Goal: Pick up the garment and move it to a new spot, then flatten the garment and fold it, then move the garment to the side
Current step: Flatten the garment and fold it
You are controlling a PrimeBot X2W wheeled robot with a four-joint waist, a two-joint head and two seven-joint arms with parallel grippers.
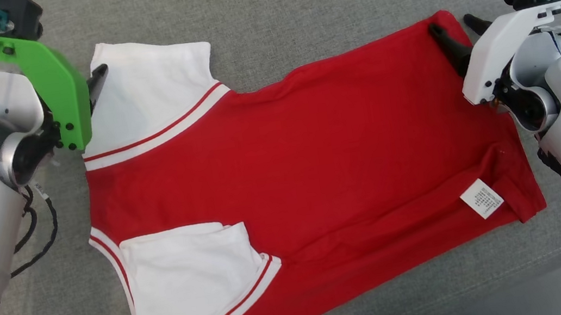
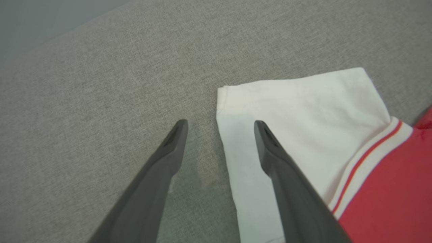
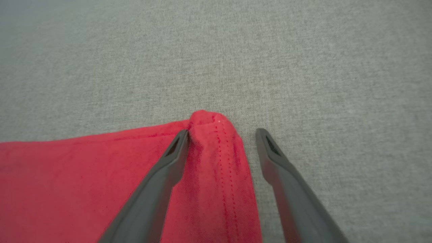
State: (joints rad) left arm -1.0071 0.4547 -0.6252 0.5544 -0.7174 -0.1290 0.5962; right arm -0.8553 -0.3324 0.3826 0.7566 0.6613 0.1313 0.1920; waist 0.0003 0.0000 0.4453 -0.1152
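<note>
Nearest the robot, the garment [image 1: 314, 163] is lying spread on the grey surface [image 1: 293, 13], sleeves toward the robot's left and hem toward its right. At the near hem the corner is being shown turned over, with the care label [image 1: 481, 198] exposed, and the near sleeve [image 1: 189, 286] is lying slightly rumpled. If a fold is made now, those creases are likely to be trapped inside it.

Farther out, both tools are being held at the far edge, each with its fingers spread wide and nothing gripped. The left tool [image 2: 220, 125] is being held astride the outer edge of the far sleeve [image 2: 297, 111], one finger above white cloth and the other above bare surface. The right tool [image 3: 221, 132] is being held astride the far hem corner [image 3: 209, 125], one finger touching the red cloth and the other over bare surface.

The risks are judged to lie here:
- Only a thin margin of cloth is being bracketed on each side, so a closing pinch could miss or slip off.
- The hem corner could be pushed aside and bunched rather than caught.
- The grey covering itself could be nipped.
- If one side is gripped and the other lost, the garment would be dragged askew.
</note>
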